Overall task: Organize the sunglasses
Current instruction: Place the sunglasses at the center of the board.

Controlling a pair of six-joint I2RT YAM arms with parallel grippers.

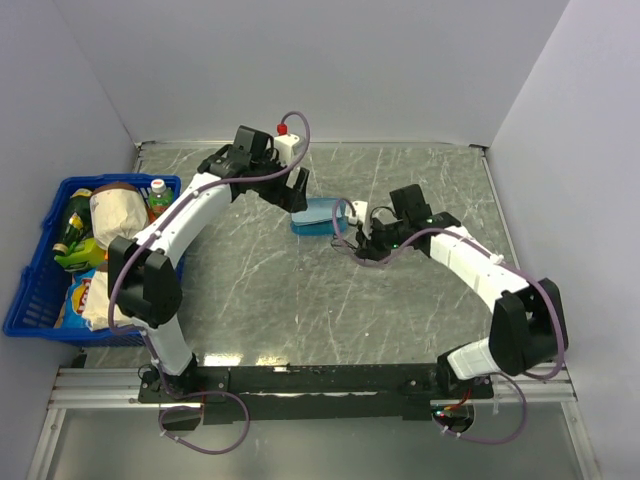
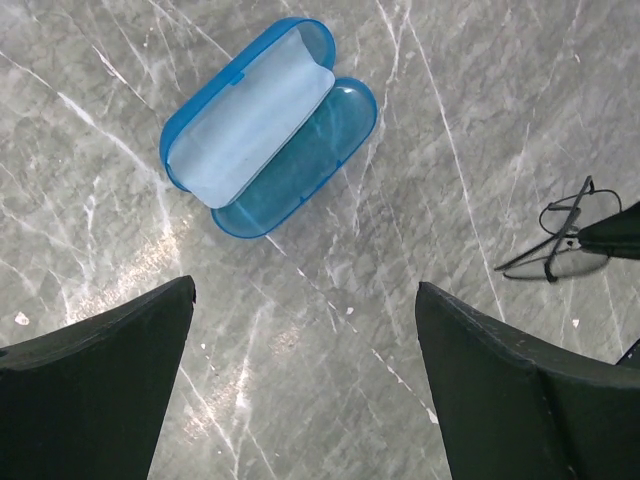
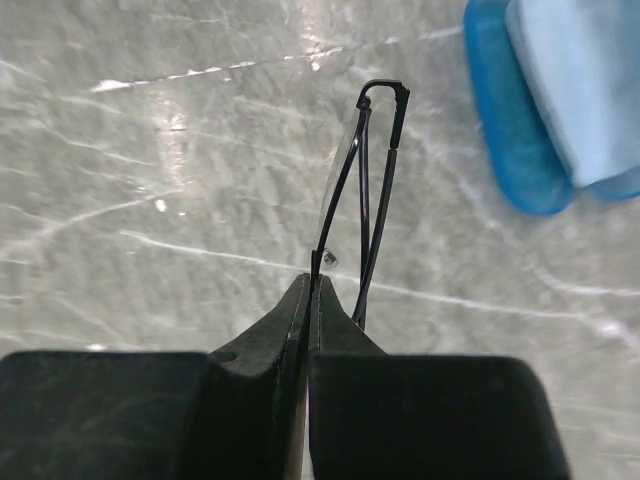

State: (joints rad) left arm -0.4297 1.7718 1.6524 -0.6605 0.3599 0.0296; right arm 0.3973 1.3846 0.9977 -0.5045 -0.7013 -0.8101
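Right gripper (image 3: 310, 288) clenches the sunglasses (image 3: 385, 90) beside the open case (image 2: 300, 160); left gripper (image 2: 305, 290) gapes empty. Casing and closing are not yet done.

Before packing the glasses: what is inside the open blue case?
A light-blue cloth lies in one half of the case; the other half looks bare. Whatever is under the cloth is hidden.

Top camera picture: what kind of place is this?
Probably a robot lab test booth, not a home: a left arm and a right arm bolted to a rail, with plain grey walls around the marble-look table.
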